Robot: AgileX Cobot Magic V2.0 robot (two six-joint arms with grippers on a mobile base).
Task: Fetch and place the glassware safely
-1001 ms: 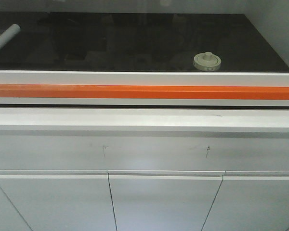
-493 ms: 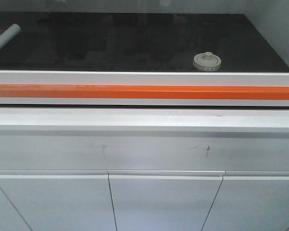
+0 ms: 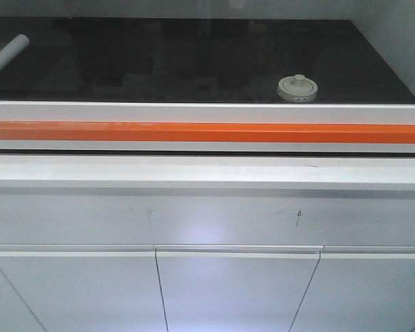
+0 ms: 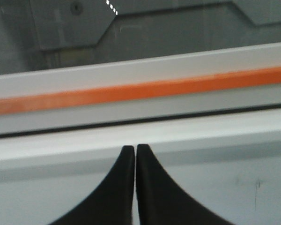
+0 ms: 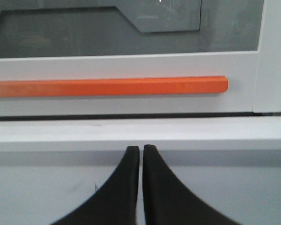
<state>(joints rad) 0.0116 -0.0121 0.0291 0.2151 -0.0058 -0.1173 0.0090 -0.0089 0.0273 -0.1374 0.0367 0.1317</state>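
Observation:
The glassware [image 3: 297, 88], a squat clear jar with a cream-white knobbed lid, stands on the dark worktop behind a glass sash, right of centre in the front view. Only its lid and upper part show above the sash frame. My left gripper [image 4: 135, 148] is shut, black fingers together, facing the white ledge below the orange handle bar [image 4: 140, 89]. My right gripper [image 5: 141, 149] is shut too, in front of the same ledge near the bar's right end [image 5: 215, 85]. Neither gripper appears in the front view. Both are outside the sash, apart from the jar.
A white sash frame with the orange bar [image 3: 207, 131] runs across the cabinet front. A white rolled tube [image 3: 5, 54] lies at the far left inside. Below the ledge [image 3: 207, 171] are white cupboard doors [image 3: 228, 290]. A white upright post [image 5: 274, 56] stands at right.

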